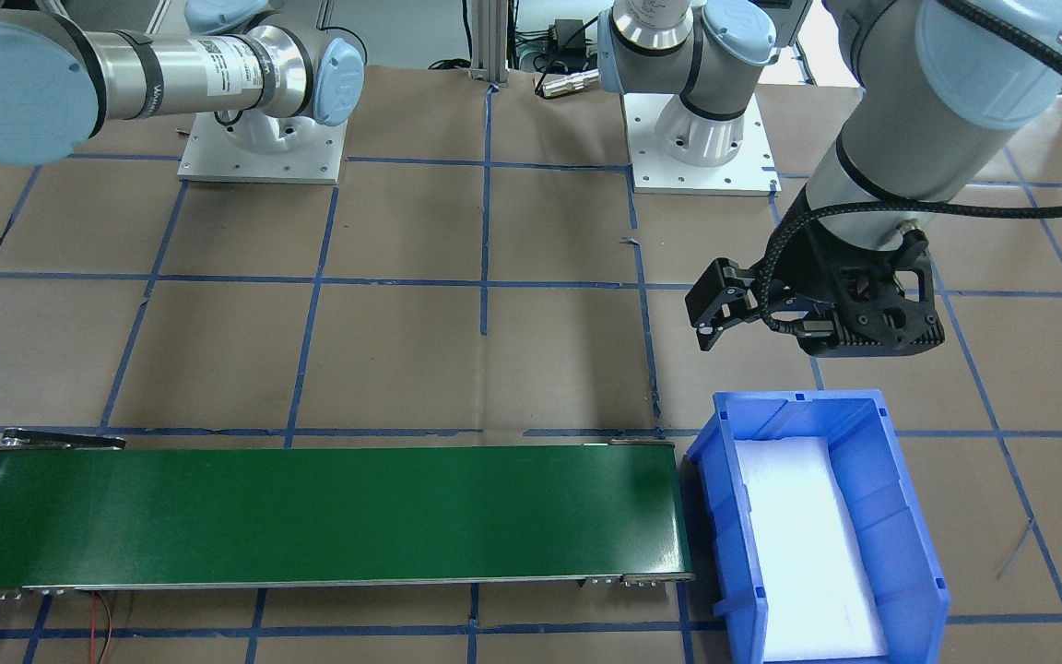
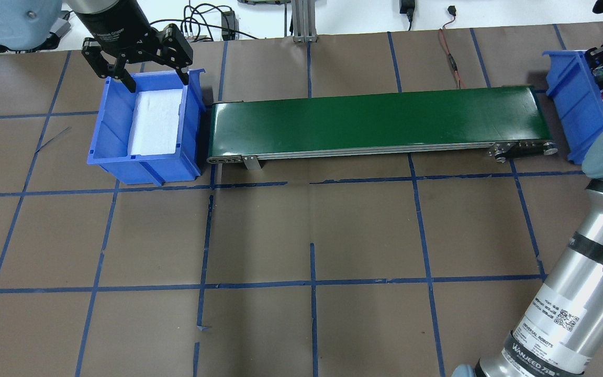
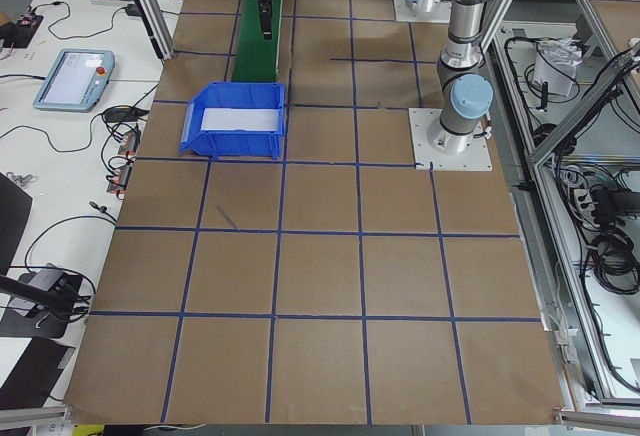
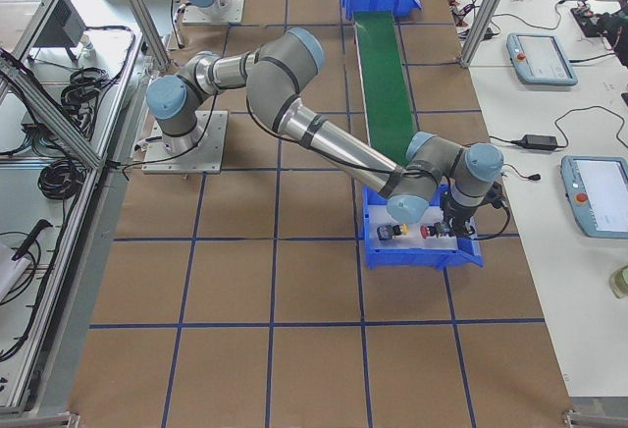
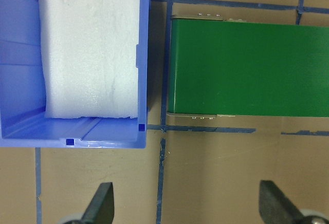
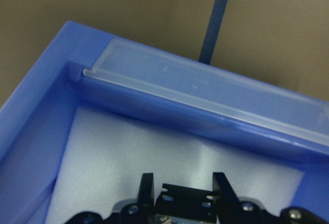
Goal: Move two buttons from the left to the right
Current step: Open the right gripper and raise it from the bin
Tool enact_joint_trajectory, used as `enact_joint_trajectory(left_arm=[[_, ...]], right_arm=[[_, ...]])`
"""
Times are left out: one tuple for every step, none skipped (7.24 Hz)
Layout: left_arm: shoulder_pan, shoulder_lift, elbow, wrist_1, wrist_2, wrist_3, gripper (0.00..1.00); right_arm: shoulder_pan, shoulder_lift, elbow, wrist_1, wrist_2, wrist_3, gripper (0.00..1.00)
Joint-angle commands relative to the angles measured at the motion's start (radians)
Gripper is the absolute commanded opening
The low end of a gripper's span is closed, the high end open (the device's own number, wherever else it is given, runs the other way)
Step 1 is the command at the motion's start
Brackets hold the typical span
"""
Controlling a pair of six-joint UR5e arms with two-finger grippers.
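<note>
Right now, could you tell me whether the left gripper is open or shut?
Open: the left gripper has its fingers wide apart, nothing between them.

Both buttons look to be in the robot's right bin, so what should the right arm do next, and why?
Probably lift the right gripper straight up out of the right bin. The red button and yellow button both lie inside it, while the left bin shows no button, so nothing seems left to carry.
</note>
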Motion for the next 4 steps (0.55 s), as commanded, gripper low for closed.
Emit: enact_joint_trajectory(left_arm=[[0.0,0.0,0.0,0.0,0.001,0.0,1.0],[0.0,0.0,0.0,0.0,0.001,0.0,1.0],[0.0,0.0,0.0,0.0,0.001,0.0,1.0],[0.0,0.0,0.0,0.0,0.001,0.0,1.0]], right_arm=[[0.0,-0.001,0.0,0.003,0.0,0.0,0.58],[0.0,0.001,0.0,0.003,0.0,0.0,0.59],[0.0,-0.007,0.0,0.006,0.0,0.0,0.59],[0.001,-0.033,-0.003,0.032,0.0,0.002,0.59]])
